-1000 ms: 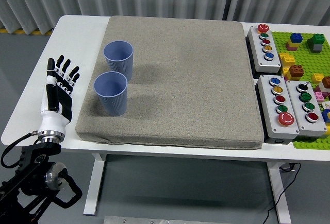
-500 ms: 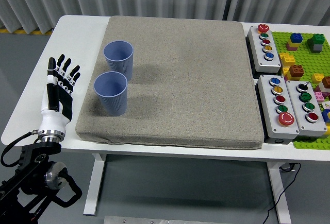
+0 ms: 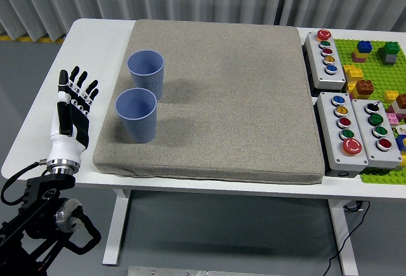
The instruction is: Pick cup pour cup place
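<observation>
Head view: cups' [image 3: 141, 101] contents unseen; left robot hand [image 3: 71, 112] spread.

Only the left arm [image 3: 38, 209] is showing. It is coming in from the lower left corner, with black joints and a cable near the wrist. The left hand [image 3: 71, 114] is lying over the left part of the table, palm toward the cups, pointing to the far side. Its five fingers [image 3: 75, 79] are stretching out straight and a little apart, and they are holding nothing. The hand is white and black, with a silver cuff at the wrist [image 3: 61, 162].
</observation>
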`<state>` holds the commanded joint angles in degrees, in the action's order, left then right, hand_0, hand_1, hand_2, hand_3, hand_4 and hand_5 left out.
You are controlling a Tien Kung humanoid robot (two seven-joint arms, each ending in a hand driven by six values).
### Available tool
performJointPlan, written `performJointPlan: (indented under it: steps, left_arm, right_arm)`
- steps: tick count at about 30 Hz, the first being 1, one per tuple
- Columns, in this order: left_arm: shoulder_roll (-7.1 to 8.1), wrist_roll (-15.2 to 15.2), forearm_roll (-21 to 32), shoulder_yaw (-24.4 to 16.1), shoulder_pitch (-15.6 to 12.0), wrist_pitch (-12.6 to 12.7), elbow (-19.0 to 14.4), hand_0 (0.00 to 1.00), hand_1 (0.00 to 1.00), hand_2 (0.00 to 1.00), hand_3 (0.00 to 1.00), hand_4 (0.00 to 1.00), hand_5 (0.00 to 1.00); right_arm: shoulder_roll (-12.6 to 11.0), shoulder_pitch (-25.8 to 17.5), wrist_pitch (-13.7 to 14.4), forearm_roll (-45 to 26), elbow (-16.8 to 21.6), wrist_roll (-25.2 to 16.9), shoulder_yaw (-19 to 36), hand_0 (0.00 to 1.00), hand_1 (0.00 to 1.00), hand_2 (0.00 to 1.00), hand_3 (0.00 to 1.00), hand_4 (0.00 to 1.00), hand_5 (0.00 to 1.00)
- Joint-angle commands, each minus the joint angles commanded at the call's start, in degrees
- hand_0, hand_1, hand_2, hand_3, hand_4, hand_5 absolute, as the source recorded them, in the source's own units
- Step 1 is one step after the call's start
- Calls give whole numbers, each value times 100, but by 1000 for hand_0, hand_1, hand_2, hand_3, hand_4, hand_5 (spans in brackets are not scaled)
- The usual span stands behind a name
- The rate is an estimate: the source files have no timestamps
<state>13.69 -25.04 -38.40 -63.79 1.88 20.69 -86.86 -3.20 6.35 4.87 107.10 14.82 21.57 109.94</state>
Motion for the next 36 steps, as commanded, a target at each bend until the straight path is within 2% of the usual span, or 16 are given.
performJointPlan:
  steps: [8, 12, 23, 36]
  left_arm:
    - [14, 9, -33, -16, 19, -10, -30, 904, 879, 997, 998, 897, 998]
    - [-10, -20, -16, -20, 0, -19, -19, 904, 879, 997, 998, 897, 998]
    - [-53, -35, -56, -25, 63, -20, -31, 903, 878, 997, 998, 903, 998]
    - [-37, -35, -58, -29, -34, -22, -43, 903, 882, 995, 998, 905, 998]
  right_arm:
    - [16, 7, 39, -101, 6, 24, -30, 648, 638, 551, 589, 2, 35]
    - [-36, 53, -24, -6, -12, 4, 4, 648, 638, 551, 589, 2, 35]
    - [-49, 90, 13, -112, -2, 42, 19, 648, 640, 552, 591, 2, 29]
    - [-29, -25, -34, 62, 11, 52, 107, 649, 639, 553, 592, 2, 22]
